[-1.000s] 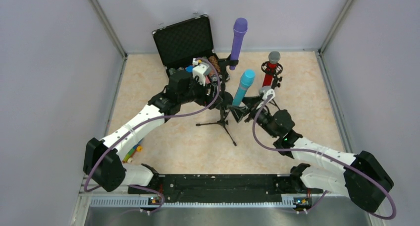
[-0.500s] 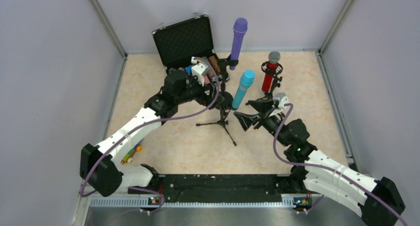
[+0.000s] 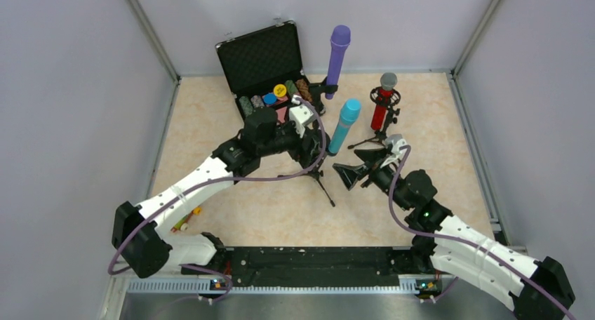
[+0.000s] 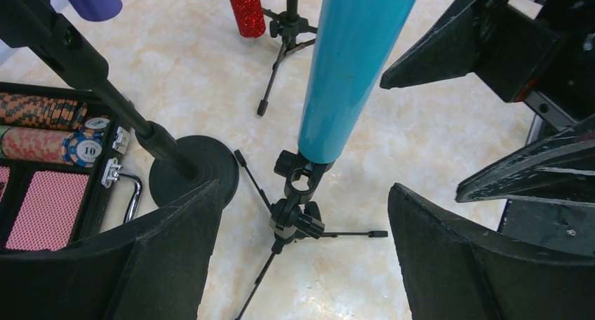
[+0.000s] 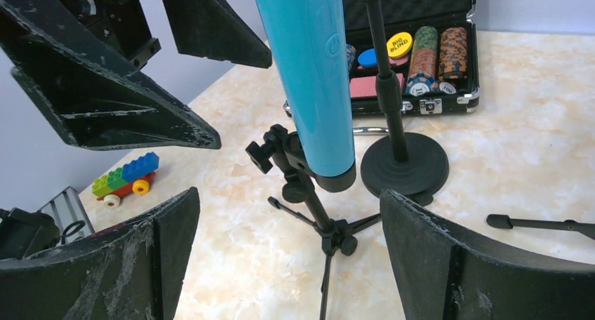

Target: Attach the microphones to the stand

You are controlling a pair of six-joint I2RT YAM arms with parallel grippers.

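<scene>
The smooth light blue stick microphone (image 3: 344,127) stands tilted in the clip of a black tripod stand (image 4: 295,218), between the left hand (image 3: 309,149) and right hand (image 3: 358,167), both spread wide, grasping nothing. Beige marbled surface (image 3: 231,201); plain grey walls (image 3: 70,88).

Light blue microphone (image 5: 309,81) is showing smooth, slightly glossy plastic. Red microphone (image 4: 245,8) is presenting a glitter-coated body under a silver mesh head (image 3: 388,80). Tripod stand (image 4: 295,218) is reading as matt black. Fingers (image 5: 449,264) of the right gripper (image 5: 288,194) are showing rough, scuffed black surfaces. Table (image 4: 210,74) is displaying a smooth, marbled beige finish.
</scene>
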